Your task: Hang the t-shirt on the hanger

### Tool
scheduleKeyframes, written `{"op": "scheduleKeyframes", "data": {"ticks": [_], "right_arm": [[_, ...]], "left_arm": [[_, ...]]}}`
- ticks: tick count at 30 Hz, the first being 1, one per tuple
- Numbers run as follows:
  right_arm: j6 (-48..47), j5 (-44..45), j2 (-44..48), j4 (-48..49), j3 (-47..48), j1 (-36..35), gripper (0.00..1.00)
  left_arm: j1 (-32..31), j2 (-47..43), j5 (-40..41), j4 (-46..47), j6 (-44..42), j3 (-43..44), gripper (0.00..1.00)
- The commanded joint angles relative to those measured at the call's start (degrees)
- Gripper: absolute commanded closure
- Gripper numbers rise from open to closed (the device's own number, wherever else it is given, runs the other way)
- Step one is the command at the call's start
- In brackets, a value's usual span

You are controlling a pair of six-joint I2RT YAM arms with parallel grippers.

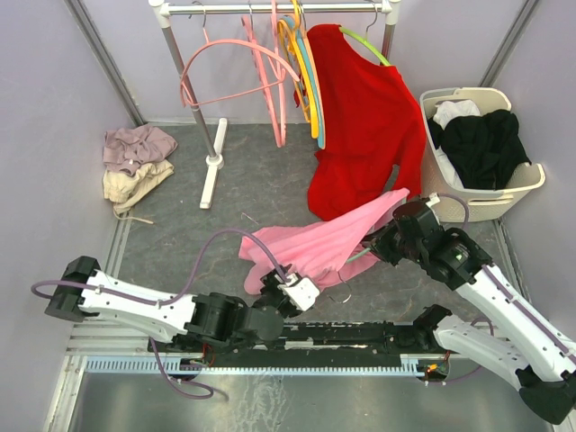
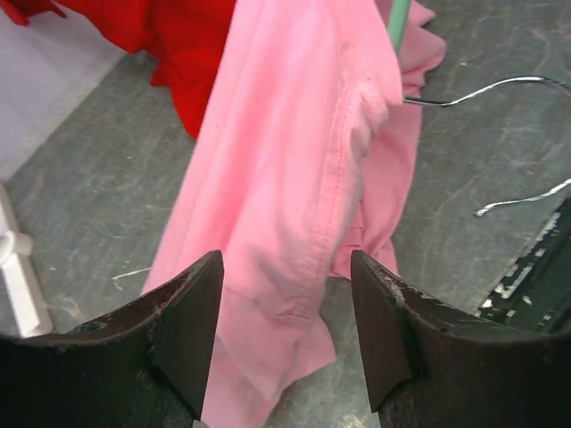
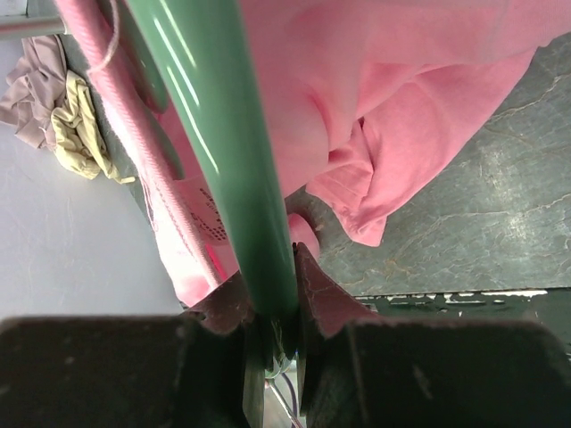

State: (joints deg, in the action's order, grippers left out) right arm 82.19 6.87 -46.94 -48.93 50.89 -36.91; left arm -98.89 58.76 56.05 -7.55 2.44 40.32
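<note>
T-shirt (image 1: 315, 247): pink, draped over hanger (image 3: 227, 134), low over grey surface (image 1: 225, 198). Right fingers (image 3: 314, 290): clamped on hanger bar. Left fingers (image 2: 192, 321): spread apart, shirt fabric seen in their gap, ungripped.

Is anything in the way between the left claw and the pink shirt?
No, nothing visible. The left gripper is open and points straight at the t-shirt, which hangs right in front of it.

Pink t-shirt (image 1: 315, 245), mint-green hanger (image 3: 227, 134), red shirt (image 1: 360, 117), beige basket (image 1: 531, 182) w/ blk clothes (image 1: 486, 144).
</note>
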Motion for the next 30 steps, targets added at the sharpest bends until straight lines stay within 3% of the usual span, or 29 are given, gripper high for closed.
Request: {"op": "scheduleKeyframes", "data": {"ticks": [1,12,25,27,30], "right_arm": [[1.2,-3.7,0.2,4.4,2.7,0.2,0.99],[1.6,-6.3,-0.1,6.2,2.6,0.2,0.99],[2.1,-8.6,0.7,7.2,1.6,0.3,0.99],[2.1,-9.0,0.8,7.9,1.1,0.2,0.99],[2.0,-9.7,0.8,8.7,0.5,0.3,0.99]], "left_arm": [[-0.4,1.4,7.0,12.3,-9.6,-2.5,0.34],[-0.4,9.2,7.2,21.4,-17.5,-2.7,0.34],[2.4,19.8,6.2,39.0,-31.4,-0.3,0.35],[3.0,20.8,6.8,42.0,-33.8,-0.3,0.39],[4.0,22.5,8.2,44.7,-37.2,0.5,0.65]]}}
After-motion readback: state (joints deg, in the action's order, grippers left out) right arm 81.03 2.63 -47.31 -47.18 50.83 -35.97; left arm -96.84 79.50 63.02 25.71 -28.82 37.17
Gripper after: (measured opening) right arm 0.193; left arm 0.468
